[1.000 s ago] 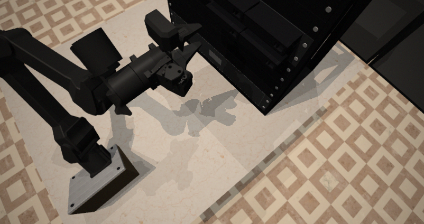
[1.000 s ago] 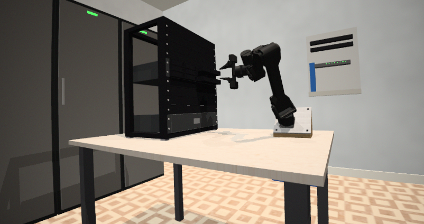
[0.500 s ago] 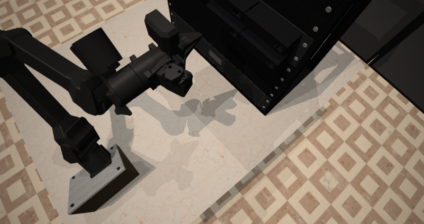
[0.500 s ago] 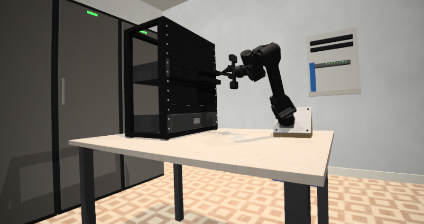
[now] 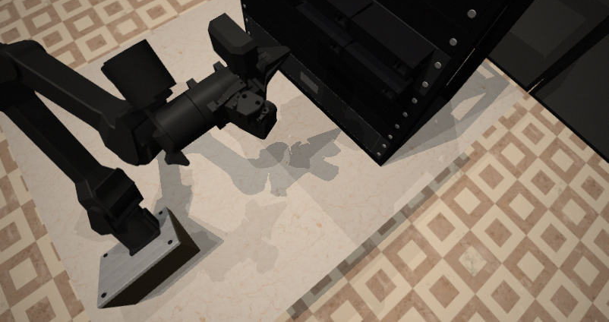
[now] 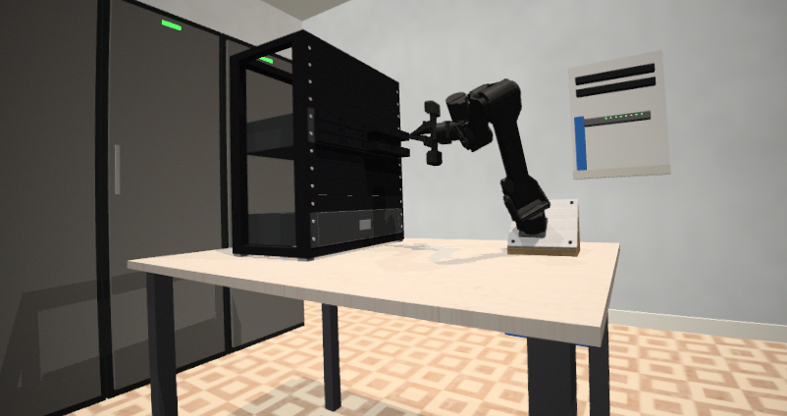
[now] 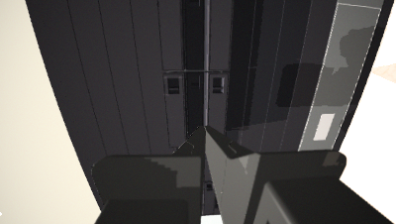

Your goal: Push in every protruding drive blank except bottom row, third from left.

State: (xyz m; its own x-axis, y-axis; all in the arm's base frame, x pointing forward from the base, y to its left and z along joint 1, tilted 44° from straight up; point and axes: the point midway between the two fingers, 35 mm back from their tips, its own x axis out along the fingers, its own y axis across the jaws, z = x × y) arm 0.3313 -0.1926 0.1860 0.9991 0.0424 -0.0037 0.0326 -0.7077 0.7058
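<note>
Hovering just before the rack (image 6: 300,137), hand (image 7: 205,130) pressed together on nothing, tip aimed at its front. Standing upright at the worktop's (image 6: 386,297) far-left end, front toward the arm. Sticking out level toward the hand, long axes running side to side: two drive blanks (image 6: 388,134). Seen only from the wrist: two small latch tabs (image 7: 173,85) beside a pale seam.
</note>
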